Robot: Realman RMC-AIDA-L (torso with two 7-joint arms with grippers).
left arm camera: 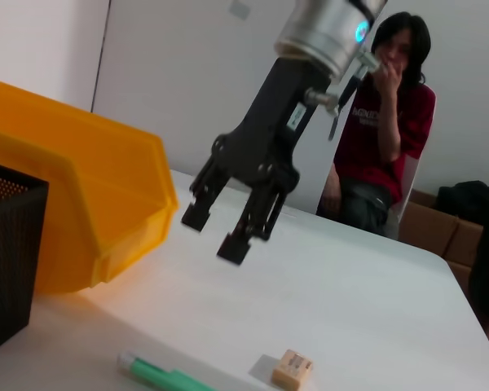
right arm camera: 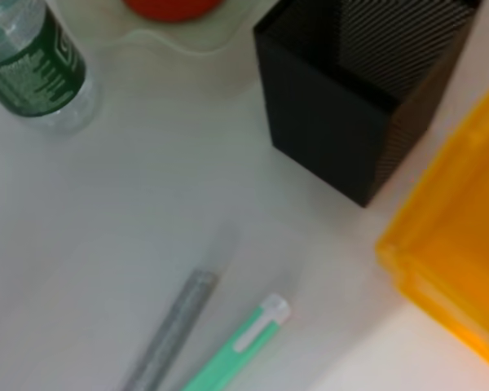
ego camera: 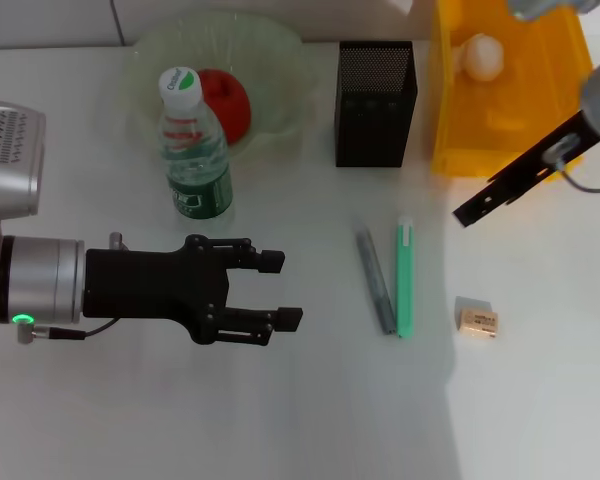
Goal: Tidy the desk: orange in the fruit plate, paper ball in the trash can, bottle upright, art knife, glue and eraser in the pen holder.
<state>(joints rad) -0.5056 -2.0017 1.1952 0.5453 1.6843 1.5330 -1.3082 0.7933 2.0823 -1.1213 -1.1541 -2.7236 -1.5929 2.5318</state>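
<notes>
With the orange (ego camera: 225, 103) already in the fruit plate (ego camera: 280, 130), the paper ball (ego camera: 482, 56) in the trash can (ego camera: 450, 120) and the bottle (ego camera: 193, 150) upright, the left gripper (ego camera: 280, 290) hovers empty, fingers spread. The right gripper (left arm camera: 213, 232), also spread, hangs beside the trash can, its fingers seen edge-on in the head view. The eraser (ego camera: 477, 319) and two slim sticks lie short of the pen holder (ego camera: 375, 105); which stick is knife or glue is unclear.

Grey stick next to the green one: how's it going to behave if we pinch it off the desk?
The grey stick looks slim and round, so it may roll when nudged. It lies flat on the desk, leaving little height to grip. The green stick nearly touches its near end, so fingers might bump that too.
</notes>
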